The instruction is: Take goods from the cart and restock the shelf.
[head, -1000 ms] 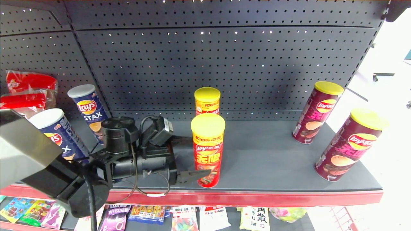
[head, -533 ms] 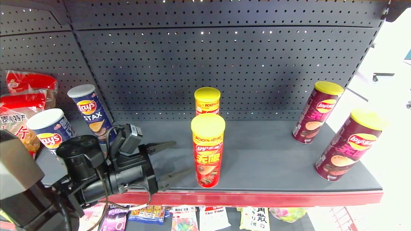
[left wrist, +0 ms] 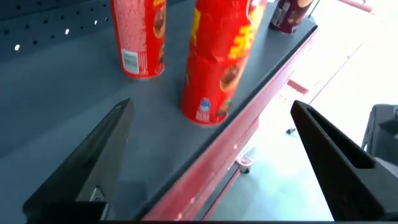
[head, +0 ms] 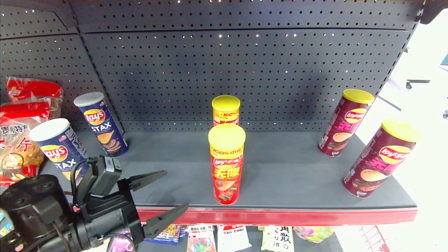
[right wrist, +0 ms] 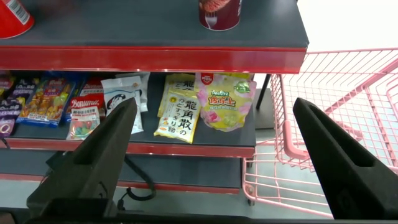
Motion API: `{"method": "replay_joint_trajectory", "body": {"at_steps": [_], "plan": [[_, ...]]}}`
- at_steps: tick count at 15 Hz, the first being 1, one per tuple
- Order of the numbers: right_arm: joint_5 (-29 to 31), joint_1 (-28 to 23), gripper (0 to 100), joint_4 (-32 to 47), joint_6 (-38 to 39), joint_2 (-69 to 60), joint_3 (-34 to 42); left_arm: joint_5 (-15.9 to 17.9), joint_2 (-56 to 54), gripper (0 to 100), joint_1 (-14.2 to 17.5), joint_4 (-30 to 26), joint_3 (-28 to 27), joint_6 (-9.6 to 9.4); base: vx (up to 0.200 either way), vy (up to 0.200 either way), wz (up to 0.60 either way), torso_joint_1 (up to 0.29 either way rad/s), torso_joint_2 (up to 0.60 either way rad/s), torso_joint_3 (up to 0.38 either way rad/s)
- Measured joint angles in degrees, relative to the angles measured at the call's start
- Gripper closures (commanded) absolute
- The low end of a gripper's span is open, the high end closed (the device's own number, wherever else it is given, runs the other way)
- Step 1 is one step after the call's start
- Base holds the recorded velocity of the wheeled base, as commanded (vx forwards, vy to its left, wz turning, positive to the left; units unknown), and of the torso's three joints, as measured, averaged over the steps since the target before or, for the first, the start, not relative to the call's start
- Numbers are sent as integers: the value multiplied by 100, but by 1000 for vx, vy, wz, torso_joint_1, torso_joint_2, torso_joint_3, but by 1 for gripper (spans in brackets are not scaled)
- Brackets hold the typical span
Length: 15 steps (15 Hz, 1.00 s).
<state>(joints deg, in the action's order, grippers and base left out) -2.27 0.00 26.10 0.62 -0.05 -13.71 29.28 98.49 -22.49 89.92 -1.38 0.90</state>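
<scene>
A red can with a yellow lid (head: 226, 164) stands upright near the front edge of the grey shelf (head: 290, 168), with a second one (head: 225, 110) behind it. My left gripper (head: 176, 189) is open and empty, to the left of the front can and apart from it, over the shelf's red lip. In the left wrist view the front can (left wrist: 221, 56) and the rear can (left wrist: 140, 37) stand beyond the left gripper's (left wrist: 211, 104) spread fingers. My right gripper (right wrist: 214, 102) is open and empty, facing the lower shelf beside the pink cart (right wrist: 348, 124).
Two maroon cans (head: 346, 122) (head: 383, 159) stand at the shelf's right end. Two blue cans (head: 101, 124) (head: 57, 148) and red snack bags (head: 21, 105) are at the left. Snack packets (right wrist: 180, 112) lie on the lower shelf. Bare shelf lies between the red and maroon cans.
My left gripper, its open fingers either side of the front red can a second ago, has pulled back left and toward the shelf's front edge. The can stays standing.
</scene>
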Motion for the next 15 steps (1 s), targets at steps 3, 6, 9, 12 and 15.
{"method": "replay_joint_trajectory", "body": {"at_steps": [3, 6, 9, 12, 15], "plan": [[0, 0, 0, 1, -9, 0, 0, -517, -169, 0, 0, 0, -22, -46, 0, 0, 0, 0, 0, 0], [-5, 0, 0, 1, -40, 0, 0, -840, -229, 0, 0, -277, -534, -41, 0, 0, 0, 0, 0, 0], [0, 0, 0, 1, -46, 0, 0, -980, -169, 0, -22, -562, -1130, -24, 0, 0, 0, 0, 0, 0], [-2, 0, 0, 0, -40, 0, 0, -1196, -113, 0, -22, -969, -1279, -28, 0, 0, 0, 0, 0, 0], [-79, 0, 0, -7, -65, 0, 0, -1609, -382, 0, -11, -2239, -1308, -59, 0, 0, 0, 0, 0, 0]]}}
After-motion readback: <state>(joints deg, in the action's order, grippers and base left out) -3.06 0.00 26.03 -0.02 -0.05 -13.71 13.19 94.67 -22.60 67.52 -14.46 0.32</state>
